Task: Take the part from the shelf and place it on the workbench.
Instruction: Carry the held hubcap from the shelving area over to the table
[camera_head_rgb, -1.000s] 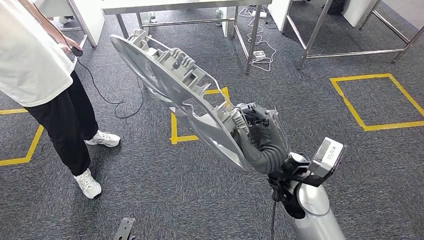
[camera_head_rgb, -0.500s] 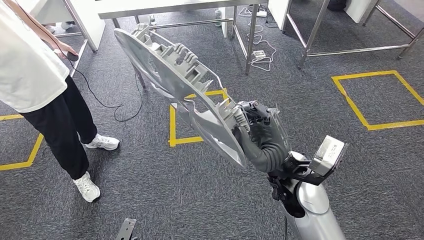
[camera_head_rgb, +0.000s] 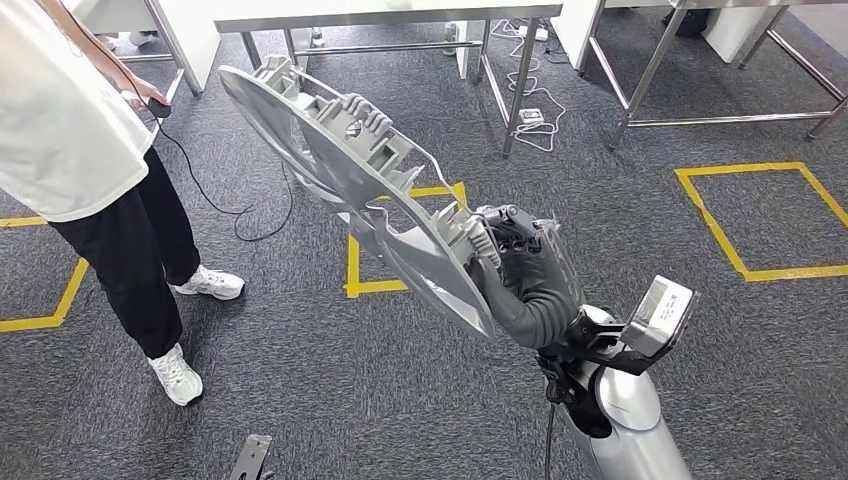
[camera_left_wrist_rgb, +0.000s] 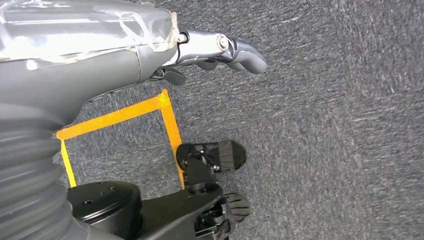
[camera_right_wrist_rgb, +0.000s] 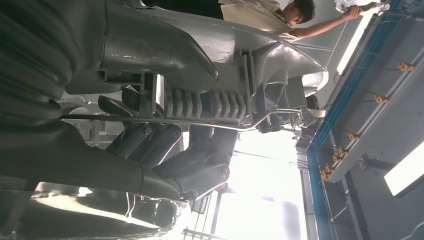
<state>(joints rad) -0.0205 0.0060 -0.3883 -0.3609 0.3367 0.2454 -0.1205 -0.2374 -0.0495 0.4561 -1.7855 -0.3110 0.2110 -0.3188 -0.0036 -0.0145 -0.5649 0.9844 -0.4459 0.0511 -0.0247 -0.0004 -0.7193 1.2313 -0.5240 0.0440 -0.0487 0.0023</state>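
The part (camera_head_rgb: 340, 150) is a large grey moulded plastic panel with ribs and clips on its inner face. It is held up over the carpet, slanting from upper left down to my right hand (camera_head_rgb: 515, 255), which grips its lower end. In the right wrist view the panel's ribbed inner side (camera_right_wrist_rgb: 240, 65) runs across the picture, with my dark fingers (camera_right_wrist_rgb: 150, 140) wrapped on it. My left hand (camera_left_wrist_rgb: 220, 47) hangs over the carpet with nothing in it, its fingers apart.
A person (camera_head_rgb: 70, 130) in a white shirt stands at the left, holding a small black device on a cable. Steel-legged tables (camera_head_rgb: 520, 90) line the back, with cables and a power strip (camera_head_rgb: 530, 115) beneath. Yellow tape squares (camera_head_rgb: 760, 220) mark the grey carpet.
The whole picture has shifted slightly, so the camera moved; tables and tape marks slid a little. My right hand keeps its grip on the part, which stays at about the same slant.
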